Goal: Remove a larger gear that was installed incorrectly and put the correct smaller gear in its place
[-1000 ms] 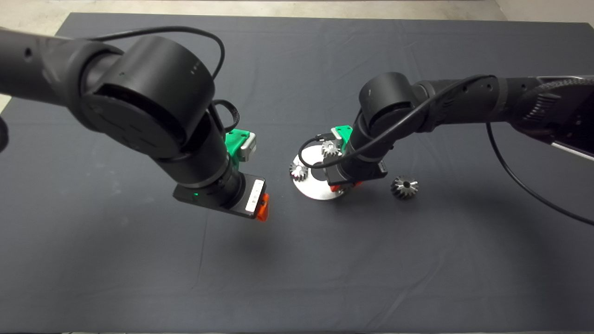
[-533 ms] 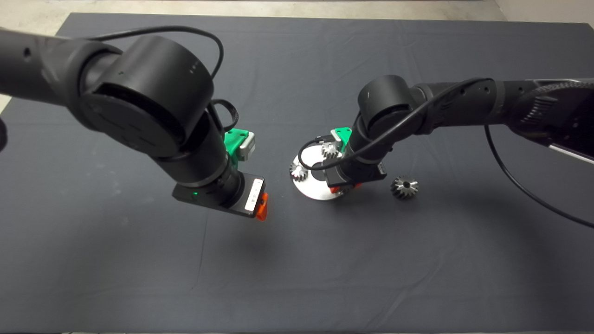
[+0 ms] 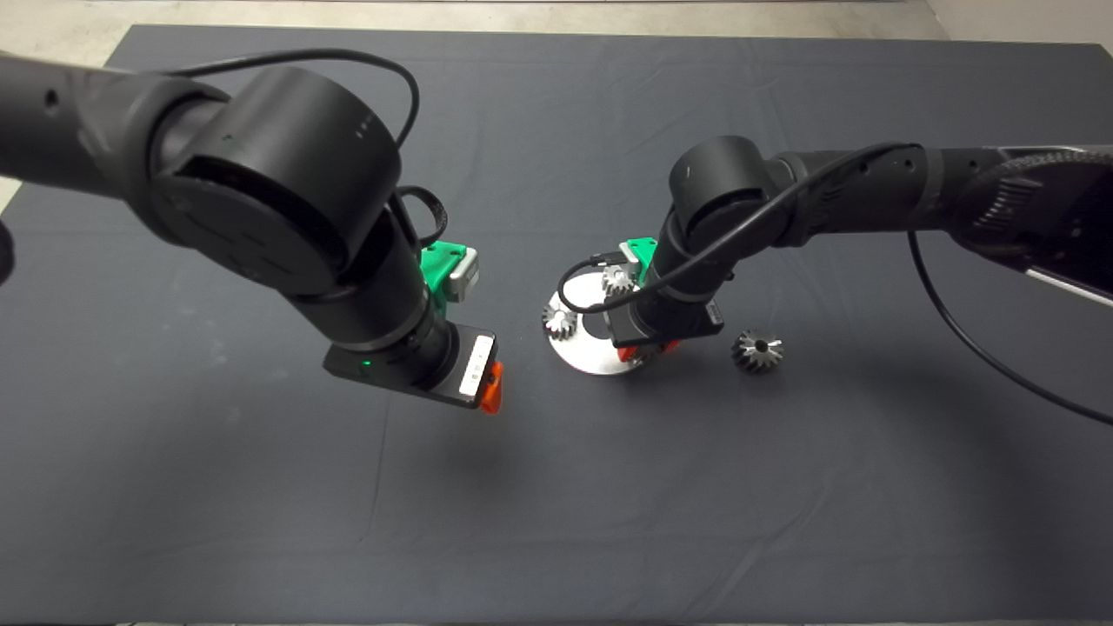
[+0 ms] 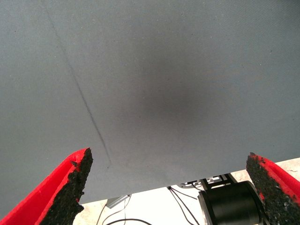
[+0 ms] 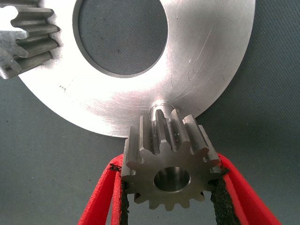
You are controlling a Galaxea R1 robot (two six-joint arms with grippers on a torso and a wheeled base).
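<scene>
Between the pads of the right gripper [image 5: 171,187], a smaller gear [image 5: 171,164] is held, clamped by its blunt teeth on two opposite sides, its centre hole open toward the wrist camera. Just beyond it a short peg [image 5: 161,107] is seen standing up at the rim of the round steel plate [image 5: 206,56]; the gear sits just short of the peg, and its bore is not yet threaded over it. Over the last second the right wrist is seen in the head view to have crept a little to the left and to have settled slightly over the near right edge of the plate [image 3: 581,356], while the gears on the mat have not moved. This is judged to be the final lining-up of the replacement before it is pressed on. The removal is judged already done: the larger gear [image 3: 757,350] lies on the dark mat [image 3: 261,522] to the right of the plate, near it but apart from it. Two other small gears [image 3: 559,320] are mounted on the plate's left and far sides. The right arm is reached in from the right, its wrist bent steeply down over the plate. The left gripper [image 4: 168,187] is held spread wide and empty above bare mat, left of the plate and well apart from it, the arm apparently unmoved.
</scene>
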